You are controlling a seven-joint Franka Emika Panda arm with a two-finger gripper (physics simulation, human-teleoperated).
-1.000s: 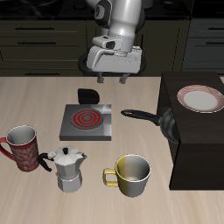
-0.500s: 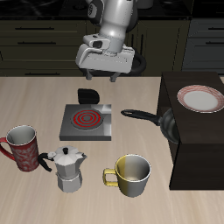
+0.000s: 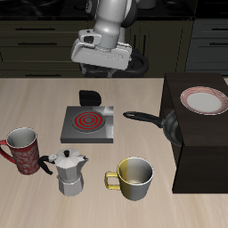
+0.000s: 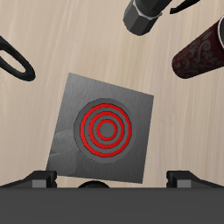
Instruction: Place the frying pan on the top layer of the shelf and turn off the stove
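A: Dark cabinets run behind a pale wood worktop point(image 3: 36, 191). What sits on it?

B: Near the middle, the stove point(image 3: 88, 124), a grey square plate with its coil glowing red. Its black knob point(image 3: 89, 96) stands at the rear edge. The wrist view looks straight down on that red spiral.

A: And the pan?

B: The pan point(image 3: 169, 125) sits partly inside the open side of the shelf point(image 3: 209, 151), lying about flat, its long handle pointing toward the stove. It is not on the shelf's top. Up there lies only a pink-rimmed plate point(image 3: 203, 101).

A: Where is the gripper?

B: The gripper point(image 3: 101, 76) hangs above the worktop, behind the stove and over the knob, touching nothing. Its fingers point(image 4: 39, 181) are spread apart with nothing between them; in the wrist view the two tips sit wide, with the stove's edge between them.

A: Anything else nearer the front edge?

B: A red patterned mug point(image 3: 24, 150), a metal moka pot point(image 3: 69, 171) just beside it, and a yellow and white mug point(image 3: 134, 177) in front of the stove, near the shelf.
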